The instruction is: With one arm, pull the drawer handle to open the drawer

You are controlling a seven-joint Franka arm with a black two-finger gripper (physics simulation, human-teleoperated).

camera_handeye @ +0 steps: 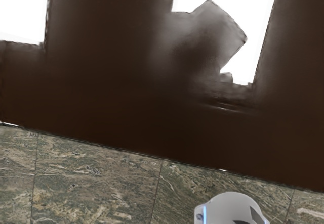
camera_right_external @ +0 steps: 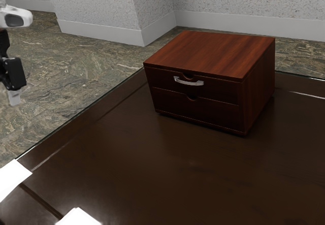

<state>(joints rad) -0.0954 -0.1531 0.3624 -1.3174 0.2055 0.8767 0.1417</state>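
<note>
A reddish-brown wooden cabinet (camera_right_external: 213,77) stands on the dark glossy table (camera_right_external: 152,174), toward the far right. It has two drawers, one above the other, and both fronts sit flush with the cabinet. The upper drawer (camera_right_external: 195,84) carries a curved silver handle (camera_right_external: 188,81). The lower drawer (camera_right_external: 195,108) has only a small notch at its top edge. My gripper (camera_right_external: 12,94) hangs at the exterior view's far left edge, beyond the table's edge and far from the cabinet, cut off by the frame. In the wrist view the dark table top (camera_handeye: 126,97) fills the upper part.
The table's left edge (camera_right_external: 76,118) runs diagonally, with marble floor (camera_right_external: 66,72) beyond it. Two white light reflections show at the table's near left corner. A white robot part (camera_handeye: 230,209) shows over the floor (camera_handeye: 91,178) in the wrist view.
</note>
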